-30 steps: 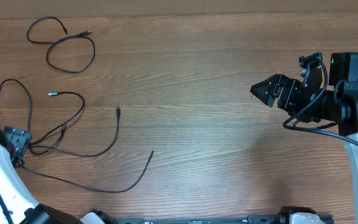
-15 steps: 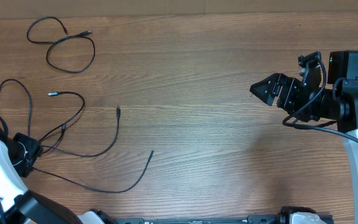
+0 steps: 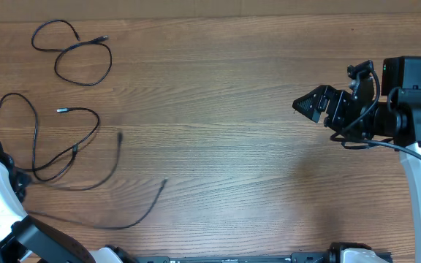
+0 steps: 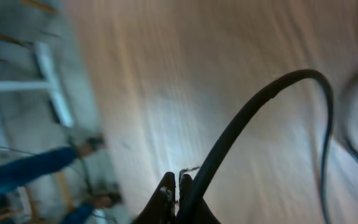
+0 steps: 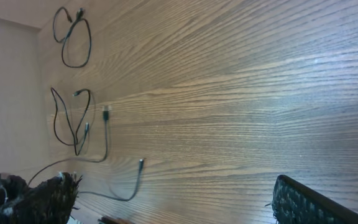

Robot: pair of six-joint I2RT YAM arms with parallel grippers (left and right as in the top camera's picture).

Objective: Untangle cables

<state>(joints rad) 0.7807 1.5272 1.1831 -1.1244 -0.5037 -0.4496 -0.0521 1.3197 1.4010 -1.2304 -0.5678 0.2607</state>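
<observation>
Left end effector (image 4: 176, 188) tight on one cable (image 4: 241, 118).

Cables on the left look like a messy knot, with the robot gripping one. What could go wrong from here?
1. The left gripper is clamped on one cable that seems to cross the other cables. A pull could tighten the crossing or drag them all together.
2. The left wrist view shows the table edge and the floor close by, so loose ends might slide off.

Left wrist view blurred in the background. My left fingers (image 4: 167, 190) are cut off at its bottom edge. Cables (image 3: 164, 183) smeared overhead.
</observation>
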